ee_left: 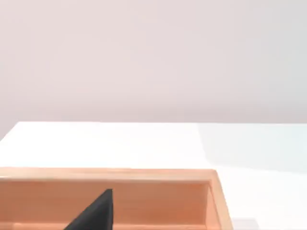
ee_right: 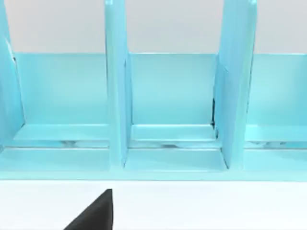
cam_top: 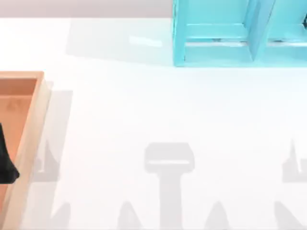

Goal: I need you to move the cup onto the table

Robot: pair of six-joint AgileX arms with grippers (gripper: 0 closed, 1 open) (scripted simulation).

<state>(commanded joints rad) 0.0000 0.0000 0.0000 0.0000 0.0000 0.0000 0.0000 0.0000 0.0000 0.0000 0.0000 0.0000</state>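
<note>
Top view: your left hand [cam_top: 6, 165] sits over the wooden tray [cam_top: 33, 124] at the frame's left edge; can't tell if it's wide or narrow. Turquoise shelf unit [cam_top: 230, 33] at upper right on the white worktop [cam_top: 144, 110]. Right wrist view faces the shelf compartments, w/ worktop below them.

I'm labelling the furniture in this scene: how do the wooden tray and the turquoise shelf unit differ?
The wooden tray is orange-brown, low and shallow, at the table's left edge. The turquoise shelf unit stands at the table's far side, toward the right, with upright dividers forming compartments, while the tray is one open basin. Both rest on the white table.
</note>
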